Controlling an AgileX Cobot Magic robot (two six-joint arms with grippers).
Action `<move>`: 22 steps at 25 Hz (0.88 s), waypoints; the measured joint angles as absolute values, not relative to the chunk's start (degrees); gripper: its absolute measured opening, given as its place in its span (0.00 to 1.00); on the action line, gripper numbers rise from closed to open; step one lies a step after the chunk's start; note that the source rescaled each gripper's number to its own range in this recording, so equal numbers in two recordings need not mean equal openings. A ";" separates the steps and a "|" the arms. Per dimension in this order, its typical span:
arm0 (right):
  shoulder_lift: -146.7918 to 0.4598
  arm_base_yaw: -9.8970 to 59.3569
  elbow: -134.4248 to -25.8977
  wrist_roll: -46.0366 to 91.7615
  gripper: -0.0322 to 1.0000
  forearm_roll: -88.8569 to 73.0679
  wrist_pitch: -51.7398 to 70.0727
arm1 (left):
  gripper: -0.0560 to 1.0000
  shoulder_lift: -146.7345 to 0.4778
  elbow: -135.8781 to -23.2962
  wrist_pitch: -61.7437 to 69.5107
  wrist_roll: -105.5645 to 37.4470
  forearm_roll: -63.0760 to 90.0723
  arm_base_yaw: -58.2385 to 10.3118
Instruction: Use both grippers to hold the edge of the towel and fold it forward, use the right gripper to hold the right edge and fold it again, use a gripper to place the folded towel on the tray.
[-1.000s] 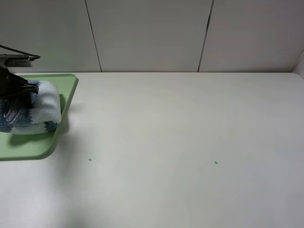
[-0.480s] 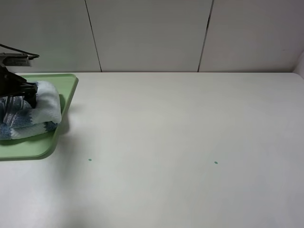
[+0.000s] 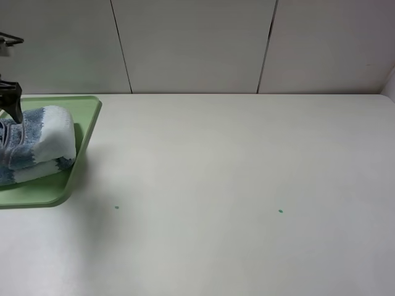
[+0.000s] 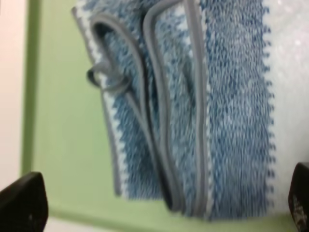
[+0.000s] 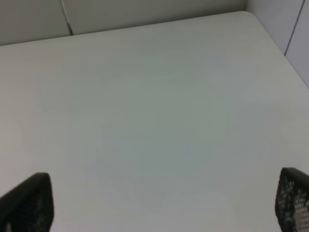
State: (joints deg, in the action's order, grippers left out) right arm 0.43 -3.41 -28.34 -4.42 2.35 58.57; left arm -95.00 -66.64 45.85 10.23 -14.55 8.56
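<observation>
The folded towel (image 3: 38, 145), striped blue-grey and white, lies on the pale green tray (image 3: 85, 120) at the table's far left. My left gripper (image 3: 12, 110) hangs just above the towel's far left part, mostly cut off by the picture's edge. In the left wrist view the towel (image 4: 193, 111) shows its stacked grey-bound edges on the tray (image 4: 63, 121), and the left gripper (image 4: 161, 205) stands open above it, one finger (image 4: 24, 203) at each side, touching nothing. The right gripper (image 5: 154, 203) is open over bare table and does not show in the high view.
The white table (image 3: 234, 172) runs right from the tray, with two small green marks (image 3: 116, 207) (image 3: 281, 211) on it. A panelled wall stands behind. The right wrist view shows the table's far corner (image 5: 246, 14).
The left gripper has opened, let go of the towel and risen off it. The towel has settled flatter on the tray.
</observation>
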 joint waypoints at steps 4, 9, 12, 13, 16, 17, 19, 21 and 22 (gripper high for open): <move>0.43 -3.41 -28.34 -4.42 1.00 2.35 58.51 | 1.00 -90.29 -66.64 50.32 7.36 -12.27 8.56; 0.43 -3.41 -28.34 -4.42 1.00 2.35 58.51 | 1.00 -85.43 -66.64 57.56 4.16 -8.79 8.56; 0.43 -3.41 -28.34 -4.42 1.00 2.35 58.51 | 1.00 -82.05 -66.37 61.08 2.27 -7.25 8.56; 0.43 -3.41 -28.34 -4.42 1.00 2.35 58.51 | 1.00 -80.45 -65.73 61.83 1.66 -6.91 8.56; 0.43 -3.41 -28.34 -4.42 1.00 2.35 58.51 | 1.00 -74.61 -62.43 63.64 0.85 -6.36 8.56; 0.43 -3.41 -28.34 -4.42 1.00 2.35 58.51 | 1.00 -72.08 -60.94 63.83 0.80 -6.37 8.56; 0.43 -3.41 -28.34 -4.42 1.00 2.35 58.51 | 1.00 -66.92 -58.10 64.38 0.69 -6.37 8.56; 0.43 -3.41 -28.34 -4.42 1.00 2.35 58.51 | 1.00 -60.73 -55.46 64.78 0.62 -6.37 8.56; 0.43 -3.41 -28.34 -4.42 1.00 2.35 58.51 | 1.00 -57.95 -54.14 65.11 0.62 -6.37 8.56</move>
State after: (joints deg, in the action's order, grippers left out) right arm 0.43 -3.41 -28.34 -4.42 2.35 58.51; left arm -57.95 -54.14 65.11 0.62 -6.37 8.56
